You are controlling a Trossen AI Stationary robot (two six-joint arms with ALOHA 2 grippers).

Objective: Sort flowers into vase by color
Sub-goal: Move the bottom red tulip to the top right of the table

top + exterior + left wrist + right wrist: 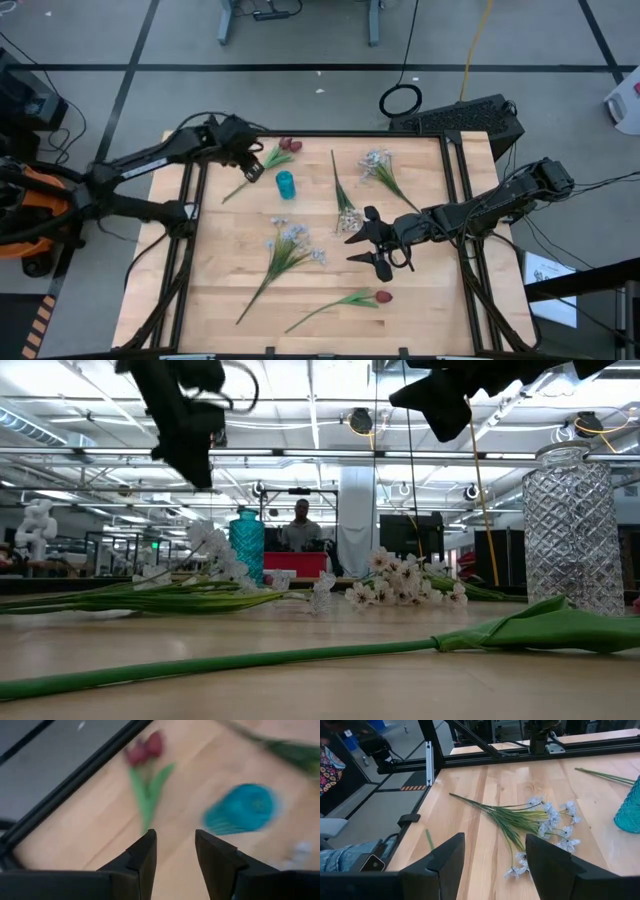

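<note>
High view: left end effector [252,168] released, hovering over red tulips [288,146] beside teal vase [286,184], likely lining up first pick. Right end effector [372,240] released, empty, mid-table. Other flowers loose on table [420,300], none in vase.

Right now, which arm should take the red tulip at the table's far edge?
Left. The left gripper hangs open beside the red tulip, which shows in its wrist view, with the teal vase close by. The right gripper is mid-table, facing the light-blue spray.
</note>
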